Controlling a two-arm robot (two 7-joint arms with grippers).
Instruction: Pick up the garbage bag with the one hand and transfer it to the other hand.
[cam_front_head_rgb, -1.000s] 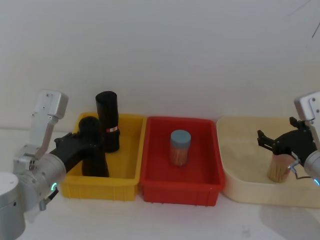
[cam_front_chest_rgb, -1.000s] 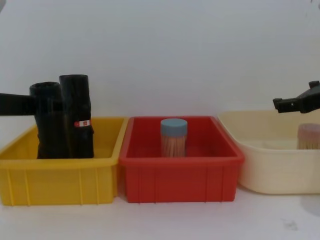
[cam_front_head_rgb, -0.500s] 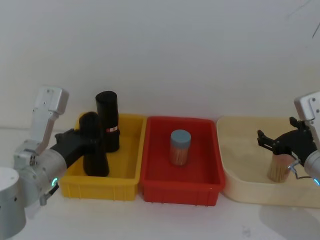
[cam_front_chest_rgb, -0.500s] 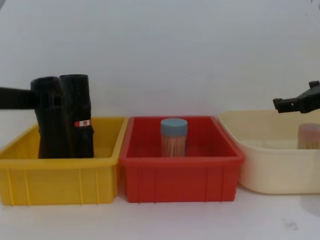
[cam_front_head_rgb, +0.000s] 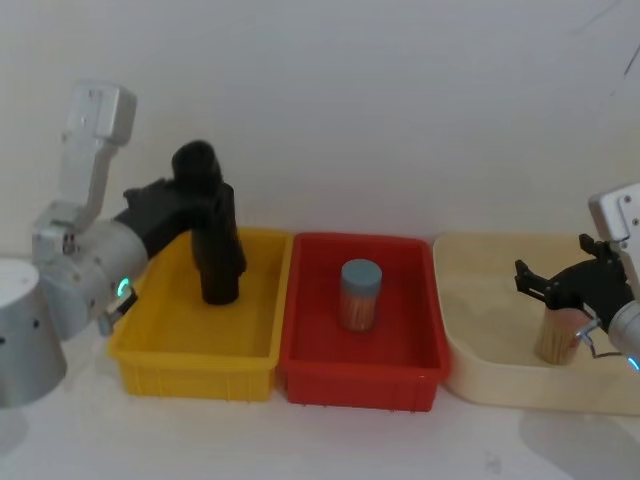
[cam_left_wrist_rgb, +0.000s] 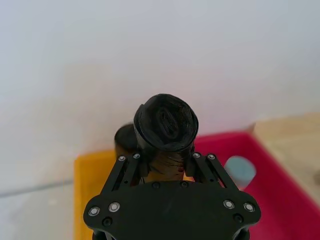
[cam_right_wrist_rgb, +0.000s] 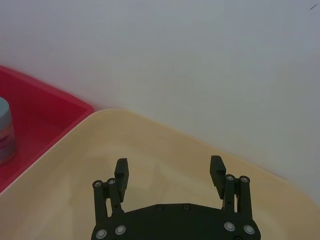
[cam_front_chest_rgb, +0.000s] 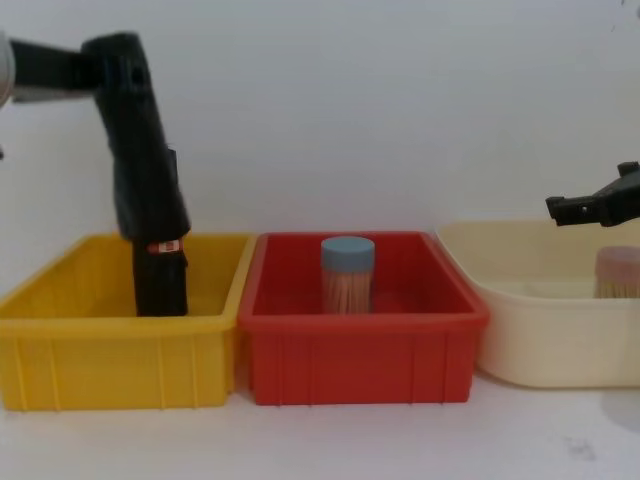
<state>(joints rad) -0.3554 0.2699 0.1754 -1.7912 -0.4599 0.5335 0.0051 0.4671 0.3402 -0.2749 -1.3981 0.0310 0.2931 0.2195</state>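
1. My left gripper (cam_left_wrist_rgb: 167, 161): jaws closed on the garbage bag (cam_front_chest_rgb: 140, 150), clamped near its top end.
2. The roll hangs tilted over the yellow bin (cam_front_chest_rgb: 100, 350). Its lower end sits at about rim height and overlaps the stickered roll (cam_front_chest_rgb: 160, 285). I can't tell if they touch.
3. My read: light and firm as a roll, but the crinkled film is slick. A grip this high lets it pivot.
4. My right gripper (cam_right_wrist_rgb: 169, 172): jaws wide and empty over the cream tub (cam_right_wrist_rgb: 150, 142), well apart from the roll. I'd have it take the bare mid-shaft below the left jaws.

Yellow bin (cam_front_head_rgb: 190, 375) holding upright stickered black roll (cam_front_chest_rgb: 160, 285), red bin (cam_front_head_rgb: 355, 385) with blue-lidded toothpick jar (cam_front_head_rgb: 360, 295), cream tub (cam_front_head_rgb: 500, 385) with second jar (cam_front_chest_rgb: 618, 272)
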